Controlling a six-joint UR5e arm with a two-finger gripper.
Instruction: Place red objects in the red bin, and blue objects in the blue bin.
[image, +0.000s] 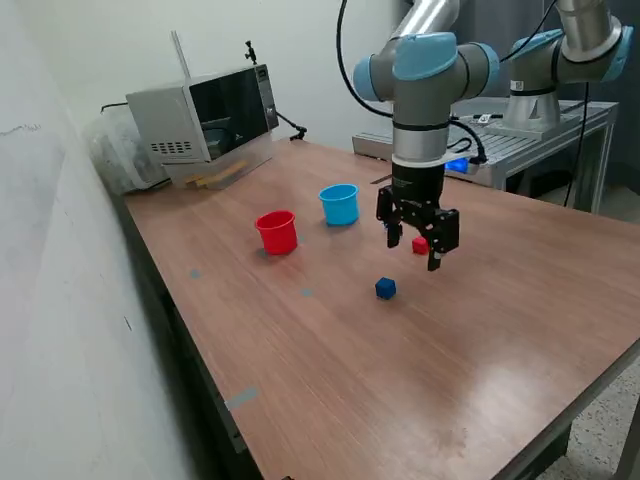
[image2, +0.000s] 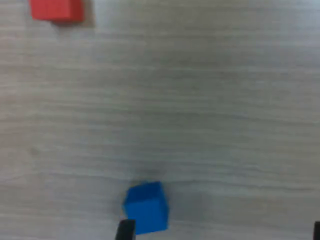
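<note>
The red cup (image: 277, 232) and the light blue cup (image: 340, 204) stand upright side by side on the wooden table. One dark blue cube (image: 386, 288) lies in front of them. One red cube (image: 420, 244) lies right behind my gripper's fingers. My gripper (image: 415, 252) hangs open and empty well above the table, between the two cubes. In the wrist view the blue cube (image2: 146, 207) sits next to one fingertip (image2: 125, 231), and the red cube (image2: 56, 10) is at the frame's edge. Only one cube of each colour shows.
A microwave (image: 205, 115) stands at the table's far corner on the exterior view's left, beside a plastic bag (image: 120, 150). A metal bench (image: 540, 130) with a second arm's base stands behind. The wall runs along the exterior view's left.
</note>
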